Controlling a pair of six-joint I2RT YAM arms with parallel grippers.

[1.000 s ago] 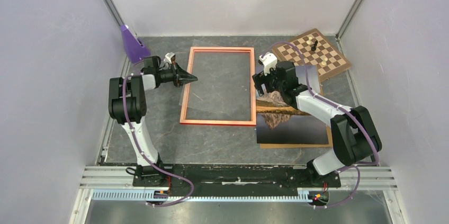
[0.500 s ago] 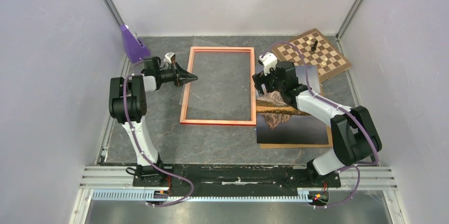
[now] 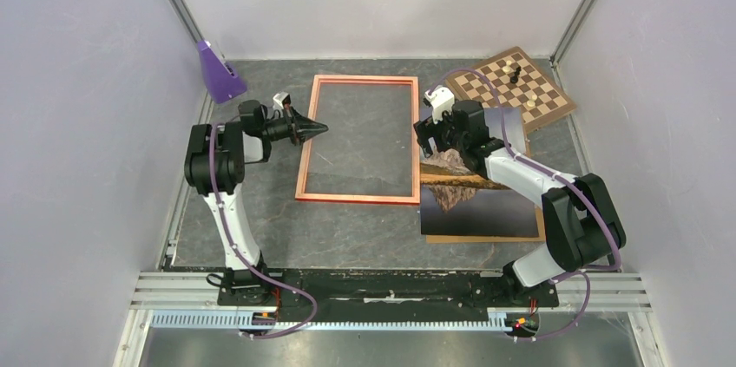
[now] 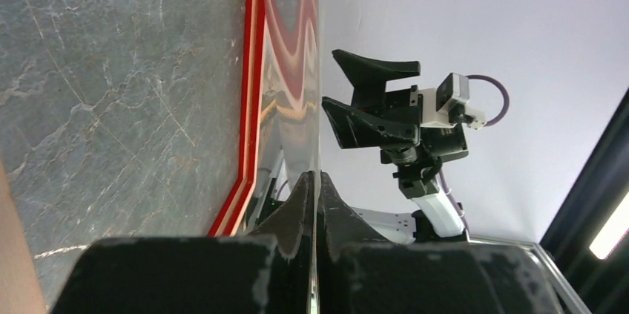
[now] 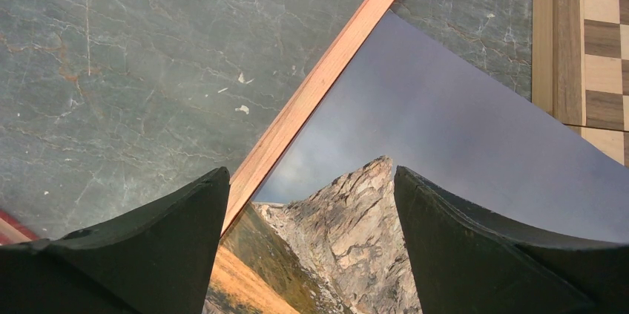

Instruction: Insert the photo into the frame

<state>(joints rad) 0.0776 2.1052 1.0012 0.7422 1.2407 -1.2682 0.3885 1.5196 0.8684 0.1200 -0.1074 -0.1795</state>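
The orange-red frame [image 3: 302,159] lies flat mid-table; its red rail [image 4: 251,91] also shows in the left wrist view. My left gripper [image 3: 319,129] sits over the frame's left rail, shut on the edge of a clear, reflective pane [image 4: 297,47] that stands edge-on between the closed tips [image 4: 317,180]. The mountain photo [image 3: 486,206] lies face up on a brown backing board [image 3: 482,238] to the right of the frame. My right gripper [image 3: 427,141] hovers open over the photo's [image 5: 445,136] far left corner, its fingers [image 5: 185,225] astride the rocky peak, with nothing held.
A chessboard [image 3: 512,89] with a few pieces sits at the back right, close to the photo's far corner. A purple object [image 3: 219,72] stands at the back left wall. The backing board's wooden edge [image 5: 319,84] runs beside the photo.
My left arm has shifted slightly right, carrying the pane farther over the frame's left rail. The right arm and the photo have stayed put.
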